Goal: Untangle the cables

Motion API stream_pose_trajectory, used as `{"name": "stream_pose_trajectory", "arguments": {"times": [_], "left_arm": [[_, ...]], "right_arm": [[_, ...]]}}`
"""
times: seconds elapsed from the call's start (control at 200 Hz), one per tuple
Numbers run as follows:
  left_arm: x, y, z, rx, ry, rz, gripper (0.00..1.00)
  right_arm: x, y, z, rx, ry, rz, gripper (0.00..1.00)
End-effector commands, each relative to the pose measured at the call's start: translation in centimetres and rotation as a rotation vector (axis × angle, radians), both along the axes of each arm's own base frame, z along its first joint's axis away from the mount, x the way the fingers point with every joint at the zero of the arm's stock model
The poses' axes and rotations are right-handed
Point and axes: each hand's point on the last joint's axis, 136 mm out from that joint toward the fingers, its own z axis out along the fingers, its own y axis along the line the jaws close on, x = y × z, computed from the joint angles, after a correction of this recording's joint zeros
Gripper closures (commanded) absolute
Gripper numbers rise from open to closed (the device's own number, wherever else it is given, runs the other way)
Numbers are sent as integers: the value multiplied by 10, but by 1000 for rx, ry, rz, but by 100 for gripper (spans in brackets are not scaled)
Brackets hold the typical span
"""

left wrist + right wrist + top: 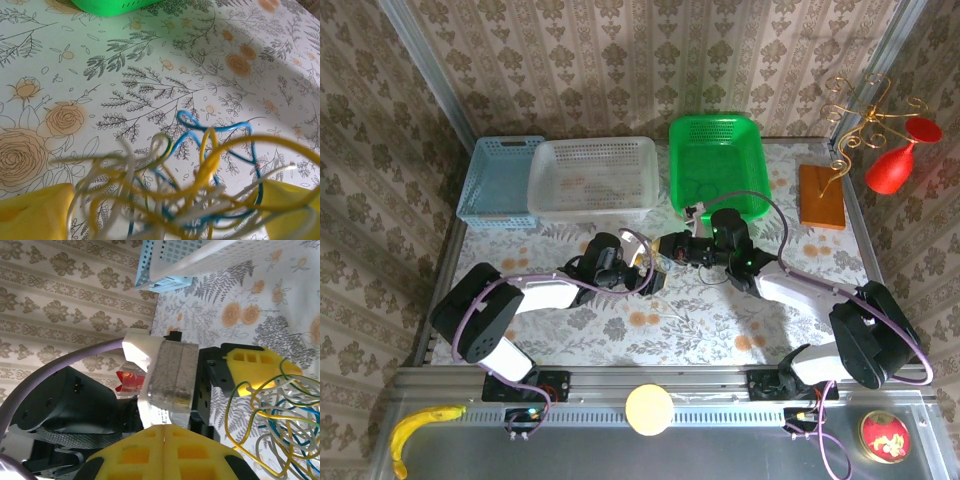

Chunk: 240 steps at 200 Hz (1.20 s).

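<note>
The cables (200, 170) are a loose tangle of thin yellow, white, blue and green strands over the floral tablecloth. My left gripper (165, 215) is open, its yellow fingers (30, 215) wide apart on either side of the tangle. In the top view it (653, 272) meets my right gripper (672, 248) at mid-table. My right gripper (165, 429) is shut, pads pressed together with no strand visible between them. The cables (280, 415) lie just to its right, looped by one left finger (255, 370).
A blue basket (500, 180), a white basket (592, 178) and a green basket (718, 165) line the back. A wooden block with a gold wire stand (821, 195) and a red glass (895, 165) stand back right. A banana (420, 425) and ball (649, 408) lie on the front rail.
</note>
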Motion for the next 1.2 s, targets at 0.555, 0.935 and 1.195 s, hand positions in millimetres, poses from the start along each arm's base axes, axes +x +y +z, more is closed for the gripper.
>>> {"name": "stream_pose_trajectory", "arguments": {"times": [0.555,0.935,1.195], "left_arm": [[-14,16,-27,3,38,27,92],[-19,17,-25,-20,50,23,83],[-23,11,-19,-27,83,-13,50]], "right_arm": [[11,-41,109,143,-168,-158,100],[12,-58,94,22,-190,-194,100],[10,-64,10,-146,-92,-191,96]]}}
